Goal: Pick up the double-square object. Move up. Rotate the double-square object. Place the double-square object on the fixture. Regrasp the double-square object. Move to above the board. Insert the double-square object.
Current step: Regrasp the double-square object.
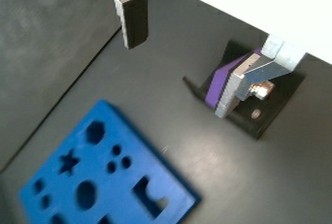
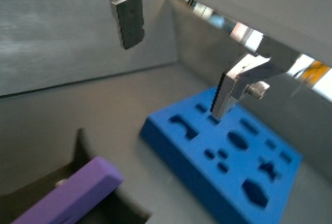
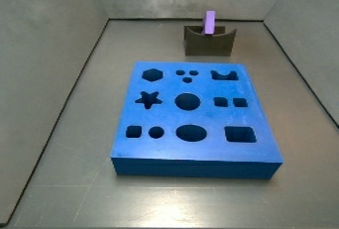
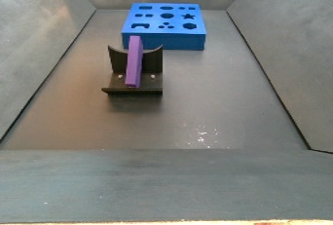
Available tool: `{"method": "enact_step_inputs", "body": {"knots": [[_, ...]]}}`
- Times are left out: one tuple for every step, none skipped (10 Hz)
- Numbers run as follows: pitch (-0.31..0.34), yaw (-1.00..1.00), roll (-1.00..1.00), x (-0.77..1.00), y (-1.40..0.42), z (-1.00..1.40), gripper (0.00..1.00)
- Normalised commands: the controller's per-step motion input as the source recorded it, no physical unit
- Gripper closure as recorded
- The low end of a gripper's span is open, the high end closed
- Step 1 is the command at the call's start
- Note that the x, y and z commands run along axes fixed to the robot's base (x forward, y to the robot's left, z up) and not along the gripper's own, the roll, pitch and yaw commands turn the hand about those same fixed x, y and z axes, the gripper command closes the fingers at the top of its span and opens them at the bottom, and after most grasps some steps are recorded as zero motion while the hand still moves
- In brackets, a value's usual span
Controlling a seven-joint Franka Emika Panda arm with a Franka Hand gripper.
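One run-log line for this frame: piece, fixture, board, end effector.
double-square object: upright in fixture | board: piece not inserted | end effector: open, empty, apart from piece, seen in wrist views only | stage: placed, regrasp pending

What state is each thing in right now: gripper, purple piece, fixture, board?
gripper: open, empty, off the piece, seen only in the wrist views.
double-square object: standing on edge in the fixture's notch, not held.
fixture: on the floor, apart from the board, holding the piece.
board: flat on the floor, all cut-outs empty.
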Motion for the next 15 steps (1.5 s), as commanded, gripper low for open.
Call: {"method": "enact_step_inputs", "body": {"knots": [[0.036,0.01,1.0,-0.03,-0.03,0.01,0.0],[0.033,0.01,1.0,-0.04,-0.03,0.01,0.0],[0.026,0.01,1.0,-0.04,-0.03,0.01,0.0],[0.021,0.01,1.0,-0.04,-0.03,0.01,0.0],[0.014,0.01,1.0,-0.04,-0.03,0.01,0.0],[0.009,0.01,1.0,-0.03,-0.02,0.01,0.0],[0.005,0.02,1.0,-0.03,-0.02,0.01,0.0],[0.002,0.02,1.0,-0.03,-0.02,0.01,0.0],[0.003,0.02,1.0,-0.03,-0.02,0.01,0.0],[0.007,0.02,1.0,-0.02,-0.02,0.02,0.0],[0.011,0.02,1.0,-0.01,-0.02,0.02,0.0],[0.016,0.02,1.0,0.0,-0.03,0.01,0.0],[0.025,0.03,1.0,0.02,-0.03,-0.01,0.0],[0.033,0.03,1.0,0.04,-0.03,-0.01,0.0],[0.041,0.03,1.0,0.04,-0.03,-0.01,0.0]]}}
